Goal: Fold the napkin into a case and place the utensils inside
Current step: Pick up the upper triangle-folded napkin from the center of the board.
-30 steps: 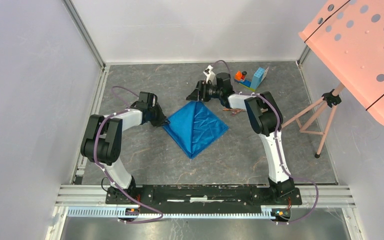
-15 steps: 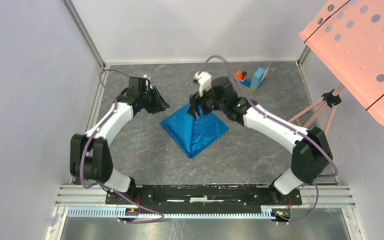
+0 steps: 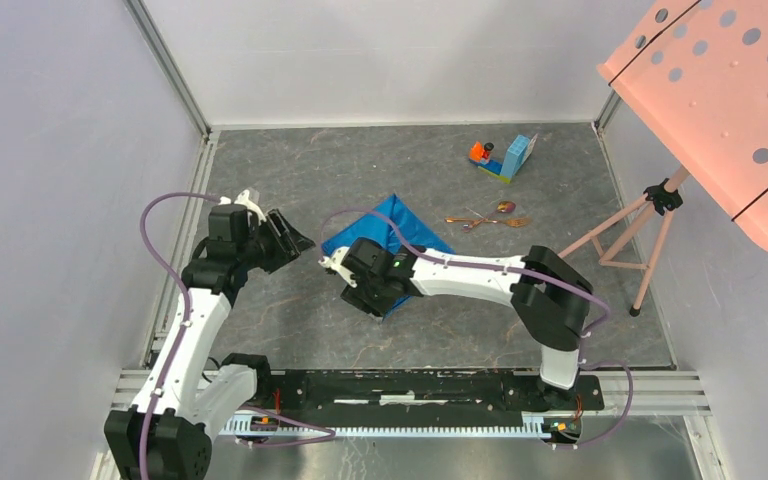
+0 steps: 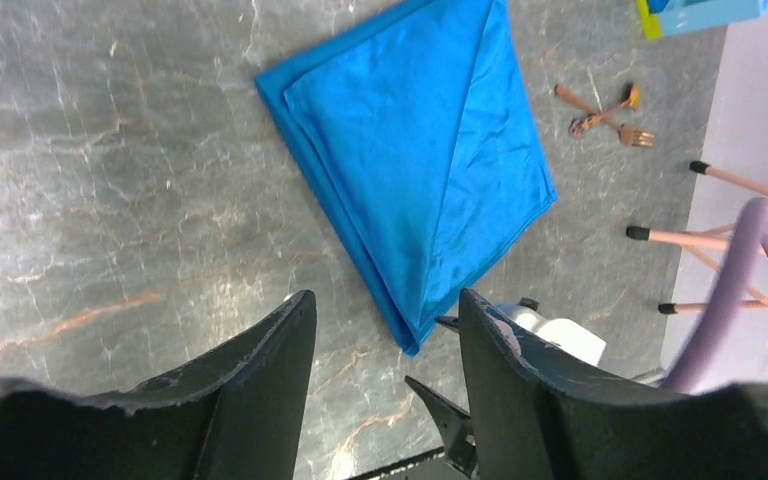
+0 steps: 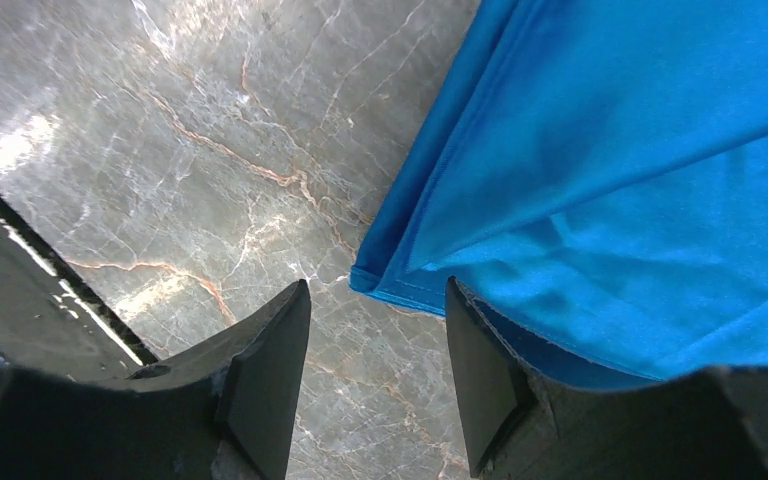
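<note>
The bright blue napkin (image 3: pixel 410 232) lies folded into a diamond on the grey floor, seen almost whole in the left wrist view (image 4: pixel 430 150). My right gripper (image 3: pixel 372 300) hovers open at its near corner, and the arm covers part of the cloth. In the right wrist view that corner sits just ahead of the gripper (image 5: pixel 375 290), with the napkin (image 5: pixel 610 150) running off to the right. My left gripper (image 3: pixel 298 238) is open and empty, left of the napkin and raised (image 4: pixel 385 300). The copper utensils (image 3: pixel 487 217) lie crossed to the right of the napkin (image 4: pixel 605 110).
Toy blocks (image 3: pixel 505 158) stand at the back right. A pink tripod stand (image 3: pixel 640 230) rises at the right edge, carrying a perforated pink board (image 3: pixel 730 90). Walls close in the left, back and right sides.
The left gripper let go at the napkin's left corner, opened and drew back to the left. The right arm swung from the far end to the napkin's near corner, its jaws narrowing slightly.
</note>
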### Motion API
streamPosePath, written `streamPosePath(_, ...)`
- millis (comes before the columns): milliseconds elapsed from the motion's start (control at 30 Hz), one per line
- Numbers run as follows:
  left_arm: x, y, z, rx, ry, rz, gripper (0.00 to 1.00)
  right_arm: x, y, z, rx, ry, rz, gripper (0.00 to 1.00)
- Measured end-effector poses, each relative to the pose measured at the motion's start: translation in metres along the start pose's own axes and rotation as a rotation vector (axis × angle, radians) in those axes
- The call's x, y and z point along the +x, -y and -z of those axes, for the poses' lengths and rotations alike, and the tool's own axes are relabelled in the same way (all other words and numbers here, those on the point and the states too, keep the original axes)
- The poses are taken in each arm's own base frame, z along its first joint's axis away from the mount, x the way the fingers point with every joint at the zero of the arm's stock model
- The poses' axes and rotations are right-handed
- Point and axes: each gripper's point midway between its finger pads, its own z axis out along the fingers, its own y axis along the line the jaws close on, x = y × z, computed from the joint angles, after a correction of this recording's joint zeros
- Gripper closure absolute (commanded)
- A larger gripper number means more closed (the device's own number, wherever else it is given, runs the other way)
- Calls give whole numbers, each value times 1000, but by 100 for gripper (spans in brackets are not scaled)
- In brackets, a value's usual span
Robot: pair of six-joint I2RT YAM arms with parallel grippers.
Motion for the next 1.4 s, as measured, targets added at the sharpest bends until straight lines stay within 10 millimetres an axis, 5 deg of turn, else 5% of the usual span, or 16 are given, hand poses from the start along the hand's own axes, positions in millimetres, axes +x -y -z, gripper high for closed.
streamPosePath(200,19,-9,1,-3,-41,11,38,6,-9,-10,30,-59,40,45)
streamPosePath(433,36,-19,-4,-13,-87,26,38,2,-6,-9,52,-54,36,62)
streamPosePath(800,40,-24,-7,-21,-97,32,38,-2,-4,-22,58,-67,34,57)
streamPosePath(1100,41,-25,-8,-26,-102,35,38,1,4,-25,99,-82,44,76)
streamPosePath(1400,41,-26,-9,-29,-103,38,38,7,14,-26,151,-108,67,73)
